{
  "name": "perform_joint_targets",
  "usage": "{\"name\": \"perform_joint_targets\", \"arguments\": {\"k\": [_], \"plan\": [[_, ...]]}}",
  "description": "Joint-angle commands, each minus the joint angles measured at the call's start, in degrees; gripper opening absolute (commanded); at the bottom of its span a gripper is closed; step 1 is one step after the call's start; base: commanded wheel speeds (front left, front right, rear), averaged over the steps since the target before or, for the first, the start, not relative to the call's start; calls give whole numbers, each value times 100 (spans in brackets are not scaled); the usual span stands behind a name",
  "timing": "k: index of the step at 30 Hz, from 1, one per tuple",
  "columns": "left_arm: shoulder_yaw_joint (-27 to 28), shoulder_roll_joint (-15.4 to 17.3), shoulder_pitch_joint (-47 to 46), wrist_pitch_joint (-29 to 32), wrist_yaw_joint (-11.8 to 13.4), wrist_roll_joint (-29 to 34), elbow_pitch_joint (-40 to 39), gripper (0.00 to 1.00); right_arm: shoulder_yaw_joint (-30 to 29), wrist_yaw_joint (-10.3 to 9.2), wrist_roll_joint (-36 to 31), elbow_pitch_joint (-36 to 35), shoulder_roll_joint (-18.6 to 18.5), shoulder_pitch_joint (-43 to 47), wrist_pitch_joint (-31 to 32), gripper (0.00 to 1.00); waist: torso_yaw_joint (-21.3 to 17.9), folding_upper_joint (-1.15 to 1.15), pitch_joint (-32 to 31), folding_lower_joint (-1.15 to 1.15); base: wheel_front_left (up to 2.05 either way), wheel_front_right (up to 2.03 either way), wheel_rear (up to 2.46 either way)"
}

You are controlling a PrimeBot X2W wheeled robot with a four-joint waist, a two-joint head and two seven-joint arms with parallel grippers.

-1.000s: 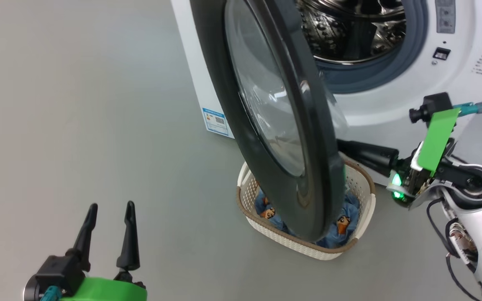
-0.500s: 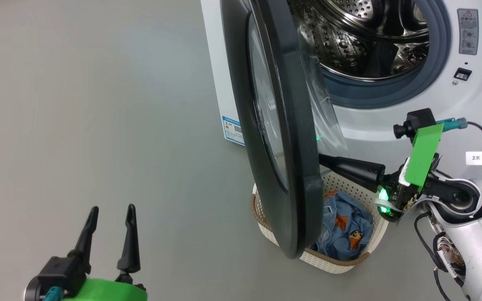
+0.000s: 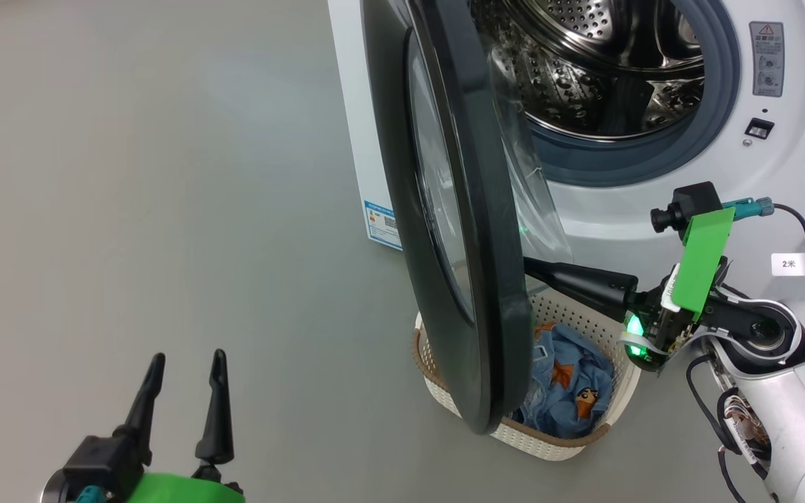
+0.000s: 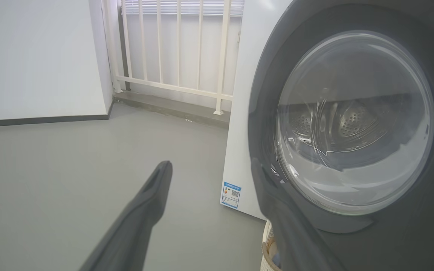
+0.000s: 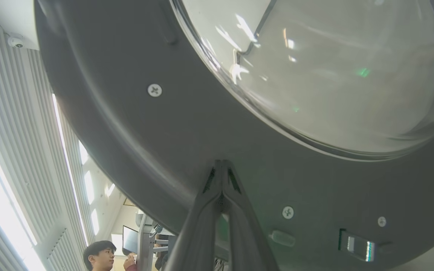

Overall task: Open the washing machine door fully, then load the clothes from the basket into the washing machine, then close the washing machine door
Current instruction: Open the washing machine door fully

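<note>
The washing machine [image 3: 654, 209] stands at the top right with its steel drum [image 3: 584, 63] exposed. The washing machine door [image 3: 486, 244] hangs partly open and nearly edge-on in the head view, above the basket [image 3: 563, 443]. My right gripper [image 3: 532, 265] is shut, with its tips pressed on the door's inner face [image 5: 164, 124], just below the glass bowl, where the right gripper [image 5: 221, 162] holds nothing. The clothes [image 3: 570, 384] lie in the basket. My left gripper [image 3: 187, 358] stands open and empty at the lower left, away from the door [image 4: 266, 113].
Grey floor [image 3: 130, 175] spreads to the left of the machine. A blue label [image 3: 381, 225] marks its lower corner. A white railing [image 4: 179, 56] and a wall lie beyond. A person [image 5: 100, 256] shows past the door's edge. A tagged cable [image 3: 790, 264] runs to my right wrist.
The door has swung wider and now stands more edge-on, uncovering more of the basket and clothes. My shut right gripper stayed against it. The head view has shifted too. The left gripper is unchanged.
</note>
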Motion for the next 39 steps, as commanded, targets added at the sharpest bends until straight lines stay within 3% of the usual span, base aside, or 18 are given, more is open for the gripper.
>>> {"name": "perform_joint_targets", "arguments": {"k": [1, 12, 13, 14, 15, 17, 18, 19, 31, 39], "plan": [[192, 81, -82, -36, -16, 75, -105, 100, 16, 44, -31, -201, 35, 57, 32, 0, -16, 0, -10, 0, 0, 0, 0], [240, 81, -33, -36, -23, 67, -126, 100, -220, 44, -192, -455, 35, 109, -122, 0, -276, 0, -117, 0, 0, 0, 0], [242, 81, -27, -36, -24, 71, -128, 100, -240, 44, -208, -482, 31, 126, -137, 7, -309, 0, -130, 0, 0, 0, 0], [249, 81, -19, -36, -24, 75, -130, 100, -268, 44, -226, -518, 29, 142, -166, 28, -346, 0, -141, 0, 0, 0, 0], [255, 81, -13, -36, -25, 78, -132, 100, -295, 44, -237, -555, 29, 158, -190, 40, -385, 0, -152, 0, 0, 0, 0], [263, 81, -12, -36, -26, 87, -127, 100, -344, 44, -265, -649, 19, 193, -224, 56, -467, 0, -171, 0, 0, 0, 0], [266, 81, -7, -36, -26, 92, -129, 100, -362, 44, -292, -703, 7, 213, -242, 86, -510, 0, -178, 0, 0, 0, 0], [268, 81, 0, -36, -27, 98, -131, 100, -374, 44, -331, -765, -8, 237, -264, 100, -554, 0, -190, 0, 0, 0, 0], [301, 81, -2, -36, -34, 144, -191, 100, -372, 44, -1298, -2043, -235, 769, -1309, 100, -1155, 0, -275, 0, 0, 0, 0], [312, 81, 28, -36, -37, 125, -242, 100, 113, 44, -2593, -2446, -836, 1088, -2993, 100, -1622, 0, -302, 0, 0, 0, 0]]}}
